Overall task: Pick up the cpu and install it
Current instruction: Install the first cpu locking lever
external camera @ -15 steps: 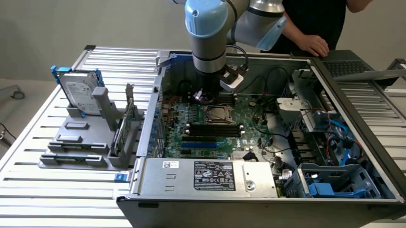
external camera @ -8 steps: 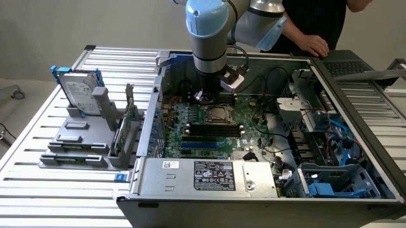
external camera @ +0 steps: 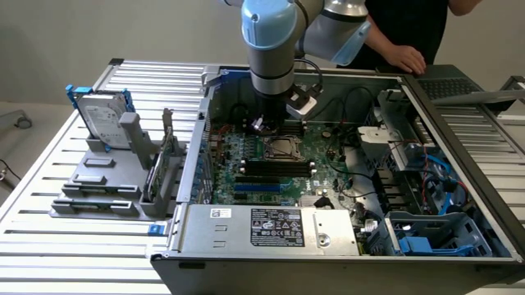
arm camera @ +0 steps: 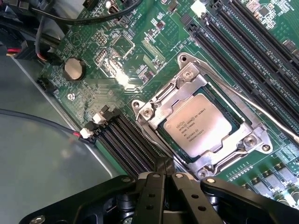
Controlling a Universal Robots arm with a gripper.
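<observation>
I am seeing the tool (arm camera: 163,171) pressed together and carrying nothing, hanging just above the motherboard (arm camera: 135,51) beside the socket frame (arm camera: 187,79) and the memory slots (arm camera: 122,142). The cpu (arm camera: 202,125) is lying flat inside that frame, silver printed face up. It is close to square, so no long axis is standing out; its edges are running parallel to the frame's. I am judging the risks as these: any downward drift could be scraping the board or snagging the thin retention lever (arm camera: 261,109), and a chip sitting slightly crooked could be bending contacts underneath
</observation>
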